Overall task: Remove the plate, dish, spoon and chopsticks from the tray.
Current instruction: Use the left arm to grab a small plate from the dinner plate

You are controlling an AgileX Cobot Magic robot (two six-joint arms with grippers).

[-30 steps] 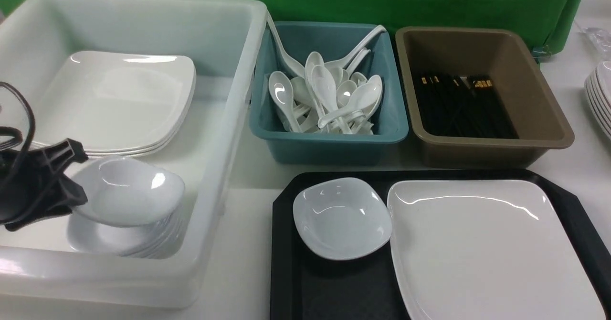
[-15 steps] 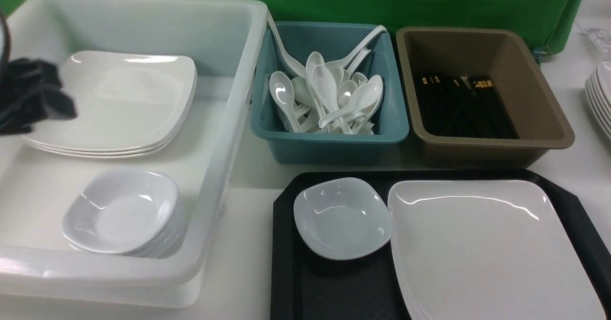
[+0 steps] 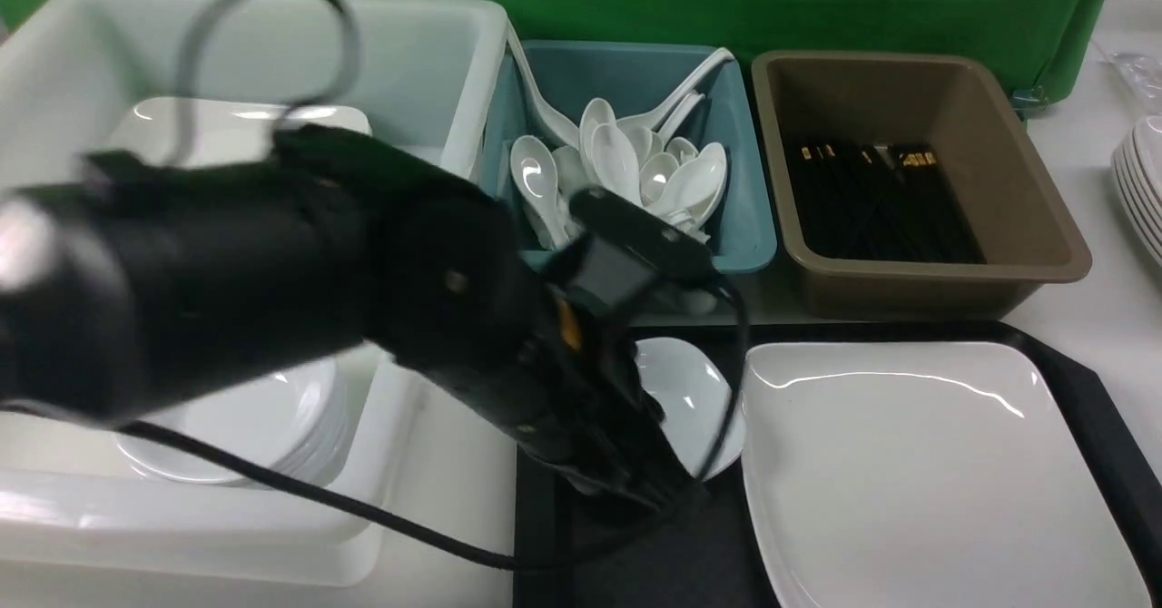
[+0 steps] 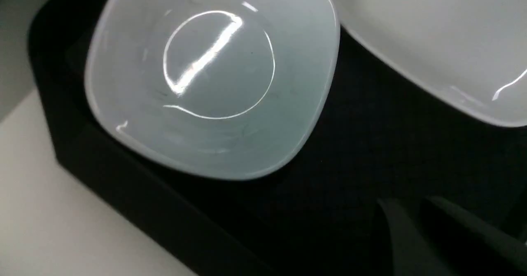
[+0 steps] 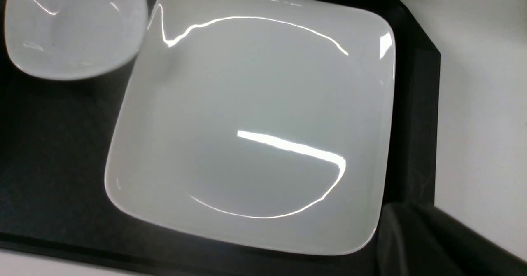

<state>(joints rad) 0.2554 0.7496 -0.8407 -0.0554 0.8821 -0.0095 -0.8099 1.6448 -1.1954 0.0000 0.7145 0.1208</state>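
- My left arm (image 3: 272, 263) is spanning the front view, blurred, from above the white bin (image 3: 436, 45) to the black tray (image 3: 1089, 417), with a cable trailing under it.
- The left gripper (image 3: 658, 490) is hanging over the tray's floor just beside the small dish (image 3: 685, 390), and in the wrist view it is not touching the dish. Its jaws are nearly pressed together, though the fingers are showing only as dark blurs.
- The dish is sitting upright in the tray's far left corner, its rim just beside the big plate (image 3: 926, 463), which is taking up the tray's right side.
- The right gripper (image 5: 416, 243) is showing only in its own wrist view — a dark shape above the tray's rim, by a corner of the plate. Its jaws are pressed together, pinching nothing that I can see.
- Behind the tray, spoons (image 3: 635, 163) are lying heaped in a teal tub (image 3: 744, 227), and chopsticks (image 3: 871, 200) are lying in a brown tub (image 3: 1044, 227) to its right.
- In the white bin, a stack of plates (image 3: 227, 136) is sitting at the back and a stack of small dishes (image 3: 236, 417) at the front — both partly hidden by the arm.
- More white plates (image 3: 1144, 181) are sitting stacked at the right edge of the table (image 3: 454, 445).
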